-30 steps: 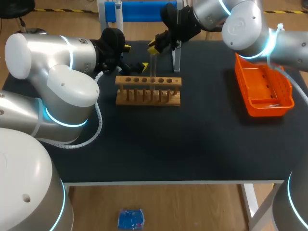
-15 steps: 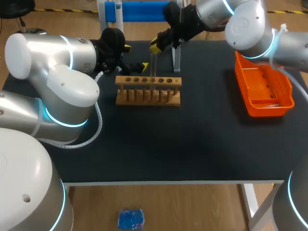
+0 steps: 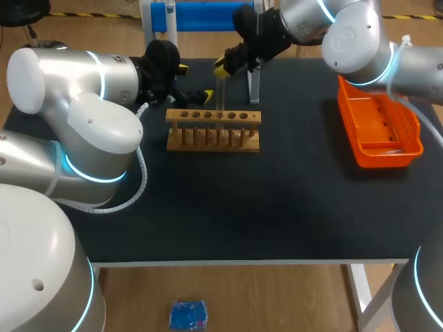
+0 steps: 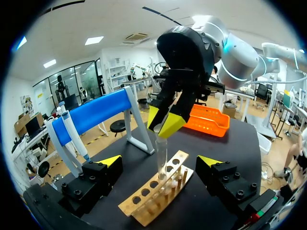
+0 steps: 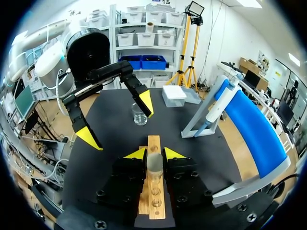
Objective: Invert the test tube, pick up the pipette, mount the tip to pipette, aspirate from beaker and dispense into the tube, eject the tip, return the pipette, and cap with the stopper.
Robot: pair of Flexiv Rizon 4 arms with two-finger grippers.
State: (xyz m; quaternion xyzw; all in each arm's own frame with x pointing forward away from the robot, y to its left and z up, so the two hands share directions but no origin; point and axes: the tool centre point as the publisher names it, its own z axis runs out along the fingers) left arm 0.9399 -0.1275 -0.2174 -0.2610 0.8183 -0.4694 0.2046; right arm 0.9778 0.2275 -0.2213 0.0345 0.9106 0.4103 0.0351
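The right gripper (image 5: 155, 153) was clamped on the upper end of the one test tube (image 4: 161, 153). The tube hung upright beneath its fingers, lower end at a hole in the single wooden rack (image 4: 146, 203) directly under it. I could not tell whether the end between the fingers was the mouth or the rounded base.

The left gripper (image 4: 160, 162) held nothing. Its fingers were spread wide to one side of the tube and rack, apparently touching neither.

The step in hand looked to be the tube's insertion into the rack. Doing it well would probably mean:
- keeping the glass vertical and centred on its hole
- moving it straight along its own axis so it does not scrape or tip the rack
- gripping firmly but lightly
- letting go only once the rack carries it

Ahead of the right gripper, past the rack's far end, stood one beaker (image 5: 139, 115) and one white box (image 5: 173, 95). One pipette (image 5: 213, 111) hung on the blue-topped stand (image 5: 254, 129) to one side. One orange basket (image 3: 379, 131) lay well apart.
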